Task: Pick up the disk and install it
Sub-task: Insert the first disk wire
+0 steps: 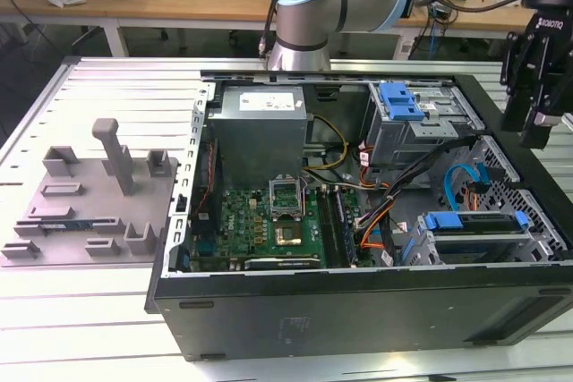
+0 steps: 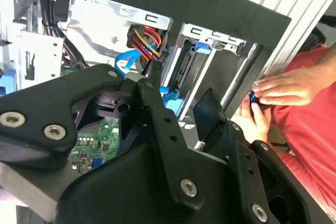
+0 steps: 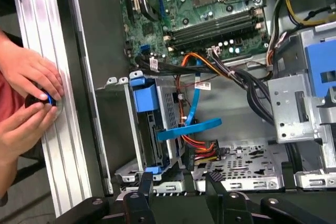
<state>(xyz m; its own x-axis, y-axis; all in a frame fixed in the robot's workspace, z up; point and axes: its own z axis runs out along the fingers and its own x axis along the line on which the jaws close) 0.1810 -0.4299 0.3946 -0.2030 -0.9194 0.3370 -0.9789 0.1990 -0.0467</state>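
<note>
The disk [image 1: 473, 232], silver with a bright blue caddy rail, sits in the grey drive cage [image 1: 537, 243] at the case's front corner, on the exterior view's right. In the first wrist view the disk [image 3: 157, 124] stands on edge inside that cage, its blue rail end facing up. My gripper [image 1: 537, 127] hangs above the case's edge on the exterior view's right, well clear of the disk. Its black fingers [image 3: 144, 184] are spread apart and the gripper [image 3: 179, 184] is open with nothing between them.
The open computer case [image 1: 358, 310] lies on a slatted metal table [image 1: 107, 87]. A second bay with a blue latch [image 1: 400, 100] sits further back. Cables [image 3: 197, 114] run beside the cage. A person's hands [image 3: 29, 103] hold a small dark object on the table rail beside the case.
</note>
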